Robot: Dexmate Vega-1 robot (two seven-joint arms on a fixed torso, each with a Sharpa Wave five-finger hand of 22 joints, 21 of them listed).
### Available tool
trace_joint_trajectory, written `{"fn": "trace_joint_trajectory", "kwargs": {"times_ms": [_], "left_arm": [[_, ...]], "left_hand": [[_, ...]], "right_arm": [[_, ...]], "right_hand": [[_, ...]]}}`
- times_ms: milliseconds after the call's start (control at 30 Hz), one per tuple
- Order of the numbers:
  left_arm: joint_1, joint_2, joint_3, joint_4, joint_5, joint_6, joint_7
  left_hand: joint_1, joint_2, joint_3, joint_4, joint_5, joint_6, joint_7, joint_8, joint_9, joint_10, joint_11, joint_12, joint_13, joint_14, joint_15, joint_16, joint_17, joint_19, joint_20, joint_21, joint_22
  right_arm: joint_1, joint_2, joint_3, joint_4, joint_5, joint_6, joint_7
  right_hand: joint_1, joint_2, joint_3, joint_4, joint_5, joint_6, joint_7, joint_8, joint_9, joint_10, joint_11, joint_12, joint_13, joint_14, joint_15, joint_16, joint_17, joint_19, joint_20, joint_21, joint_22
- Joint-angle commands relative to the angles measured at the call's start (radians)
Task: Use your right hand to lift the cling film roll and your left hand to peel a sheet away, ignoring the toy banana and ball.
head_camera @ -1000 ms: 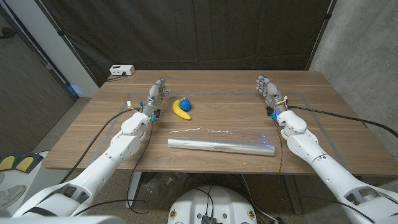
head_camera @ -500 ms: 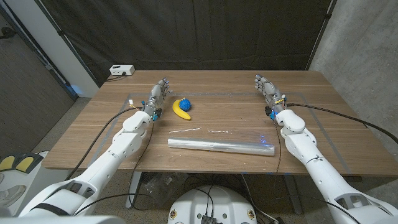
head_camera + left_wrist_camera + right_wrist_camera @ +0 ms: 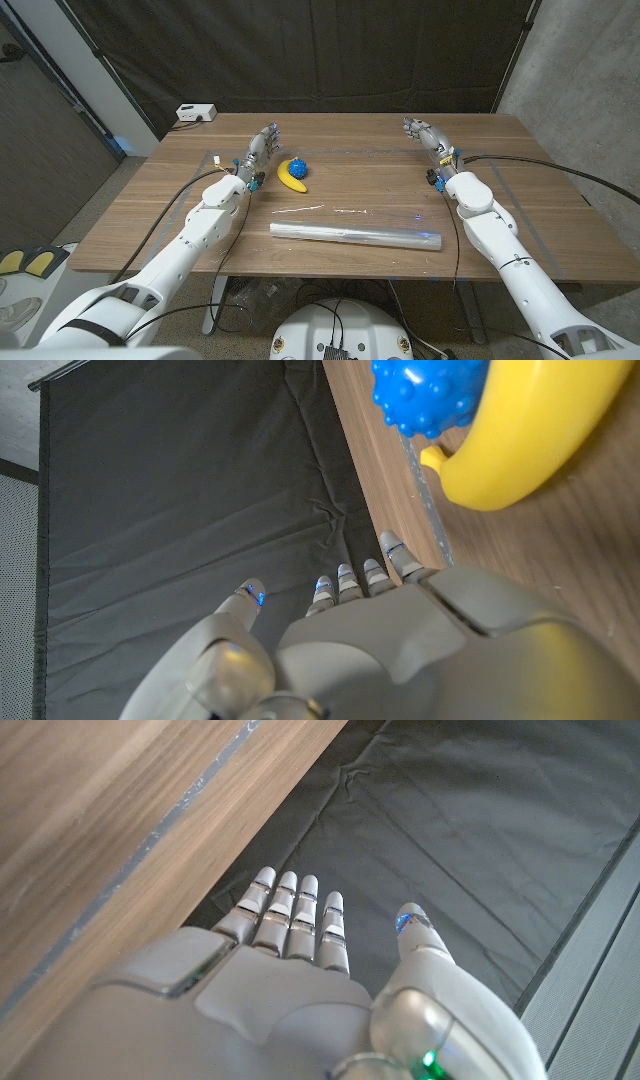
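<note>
- A long roll of clear, shiny cling film (image 3: pixel 356 236) lies lengthwise on the wooden table (image 3: pixel 150 205) near its front edge, between the two arms and well apart from both hands; a thin loose strip of film lies just behind it.
- The robot's white right hand (image 3: pixel 427 137) is over the far right part of the table, fingers extended — holding nothing; the right wrist view shows those fingers (image 3: pixel 290 915) straight and close together, thumb apart.
- The white left hand (image 3: pixel 258 152) is over the far left part, fingers apart and empty.
- A yellow toy banana (image 3: pixel 291 177) sits just beside the left hand — touching a small blue knobbly ball (image 3: pixel 298 167).
- A white box (image 3: pixel 196 113) sits at the table's far left corner.
</note>
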State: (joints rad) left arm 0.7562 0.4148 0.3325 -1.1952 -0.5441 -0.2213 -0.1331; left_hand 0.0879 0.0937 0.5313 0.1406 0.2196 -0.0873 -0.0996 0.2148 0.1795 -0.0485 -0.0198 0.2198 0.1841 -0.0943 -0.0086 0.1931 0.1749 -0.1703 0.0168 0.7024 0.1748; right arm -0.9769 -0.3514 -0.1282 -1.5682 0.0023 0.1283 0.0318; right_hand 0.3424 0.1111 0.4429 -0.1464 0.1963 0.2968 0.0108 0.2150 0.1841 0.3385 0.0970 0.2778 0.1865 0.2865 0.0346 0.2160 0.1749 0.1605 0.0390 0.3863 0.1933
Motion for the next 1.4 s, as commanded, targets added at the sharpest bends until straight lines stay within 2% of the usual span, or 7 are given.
{"fn": "trace_joint_trajectory", "kwargs": {"times_ms": [33, 133, 267, 467, 733, 1100, 1400], "left_arm": [[-0.018, -0.016, 0.014, 0.004, 0.024, 0.020, -0.017], [-0.019, -0.018, 0.018, -0.003, 0.027, 0.026, -0.017], [-0.018, -0.020, 0.022, -0.017, 0.034, 0.033, -0.012], [-0.010, -0.021, 0.026, -0.043, 0.046, 0.049, 0.001], [0.006, -0.025, 0.032, -0.079, 0.059, 0.066, 0.011], [0.016, -0.029, 0.036, -0.106, 0.075, 0.078, 0.012], [0.018, -0.026, 0.042, -0.116, 0.085, 0.095, 0.003]], "left_hand": [[0.000, -0.003, -0.003, -0.004, 0.003, 0.007, -0.004, -0.001, 0.004, 0.011, -0.001, 0.008, 0.003, 0.016, 0.003, 0.009, 0.002, -0.019, 0.028, -0.002, 0.005], [0.001, -0.003, -0.005, -0.003, 0.003, 0.014, -0.005, -0.003, 0.005, 0.028, -0.007, 0.011, 0.004, 0.031, 0.017, 0.012, 0.003, -0.008, 0.056, -0.003, 0.006], [0.001, -0.002, -0.006, -0.002, 0.002, 0.020, -0.005, -0.003, 0.005, 0.043, 0.000, 0.015, 0.005, 0.045, 0.021, 0.015, 0.004, -0.001, 0.066, -0.004, 0.007], [0.001, -0.001, -0.007, 0.000, 0.002, 0.028, -0.001, -0.004, 0.006, 0.060, 0.006, 0.019, 0.006, 0.057, 0.019, 0.017, 0.005, 0.007, 0.070, -0.004, 0.008], [0.000, -0.001, -0.009, 0.001, 0.001, 0.031, -0.002, -0.006, 0.007, 0.072, 0.005, 0.020, 0.008, 0.073, 0.026, 0.019, 0.006, 0.015, 0.087, -0.006, 0.009], [-0.001, -0.002, -0.012, 0.003, 0.001, 0.033, -0.006, -0.010, 0.007, 0.089, 0.009, 0.023, 0.009, 0.091, 0.028, 0.021, 0.007, 0.024, 0.099, -0.008, 0.010], [-0.001, -0.002, -0.013, 0.004, 0.001, 0.035, -0.003, -0.011, 0.007, 0.102, 0.012, 0.025, 0.010, 0.099, 0.029, 0.022, 0.008, 0.026, 0.103, -0.010, 0.010]], "right_arm": [[-0.042, -0.092, -0.044, -0.177, -0.144, -0.078, -0.020], [-0.045, -0.123, -0.059, -0.207, -0.175, -0.097, -0.020], [-0.054, -0.168, -0.078, -0.255, -0.218, -0.126, -0.021], [-0.068, -0.218, -0.101, -0.300, -0.256, -0.138, -0.038], [-0.096, -0.284, -0.112, -0.375, -0.278, -0.170, -0.031], [-0.147, -0.387, -0.131, -0.526, -0.355, -0.270, -0.006], [-0.169, -0.453, -0.140, -0.599, -0.381, -0.315, 0.023]], "right_hand": [[0.011, -0.001, 0.004, -0.004, 0.008, 0.019, -0.004, 0.012, 0.004, 0.020, -0.006, 0.009, 0.003, 0.022, -0.004, 0.008, 0.003, 0.017, 0.000, 0.011, 0.005], [0.012, -0.003, 0.005, -0.005, 0.009, 0.033, -0.003, 0.015, 0.004, 0.029, -0.010, 0.011, 0.004, 0.030, -0.007, 0.007, 0.003, 0.023, 0.000, 0.012, 0.005], [0.014, -0.011, 0.005, -0.008, 0.010, 0.042, -0.002, 0.015, 0.004, 0.039, -0.010, 0.012, 0.004, 0.044, -0.013, 0.007, 0.003, 0.030, -0.003, 0.014, 0.005], [0.015, -0.025, 0.004, -0.010, 0.010, 0.077, -0.003, 0.020, 0.005, 0.072, -0.024, 0.019, 0.005, 0.080, -0.033, 0.009, 0.004, 0.057, -0.012, 0.022, 0.005], [0.014, -0.031, 0.004, -0.010, 0.009, 0.091, -0.002, 0.020, 0.006, 0.085, -0.023, 0.021, 0.005, 0.091, -0.037, 0.006, 0.005, 0.065, -0.014, 0.023, 0.005], [0.018, -0.037, 0.006, -0.012, 0.008, 0.086, -0.006, 0.012, 0.006, 0.074, -0.035, 0.012, 0.005, 0.084, -0.048, -0.003, 0.005, 0.066, -0.020, 0.022, 0.005], [0.021, -0.040, 0.008, -0.013, 0.007, 0.077, -0.009, 0.006, 0.006, 0.064, -0.040, 0.006, 0.005, 0.081, -0.057, -0.009, 0.005, 0.066, -0.024, 0.020, 0.005]]}}
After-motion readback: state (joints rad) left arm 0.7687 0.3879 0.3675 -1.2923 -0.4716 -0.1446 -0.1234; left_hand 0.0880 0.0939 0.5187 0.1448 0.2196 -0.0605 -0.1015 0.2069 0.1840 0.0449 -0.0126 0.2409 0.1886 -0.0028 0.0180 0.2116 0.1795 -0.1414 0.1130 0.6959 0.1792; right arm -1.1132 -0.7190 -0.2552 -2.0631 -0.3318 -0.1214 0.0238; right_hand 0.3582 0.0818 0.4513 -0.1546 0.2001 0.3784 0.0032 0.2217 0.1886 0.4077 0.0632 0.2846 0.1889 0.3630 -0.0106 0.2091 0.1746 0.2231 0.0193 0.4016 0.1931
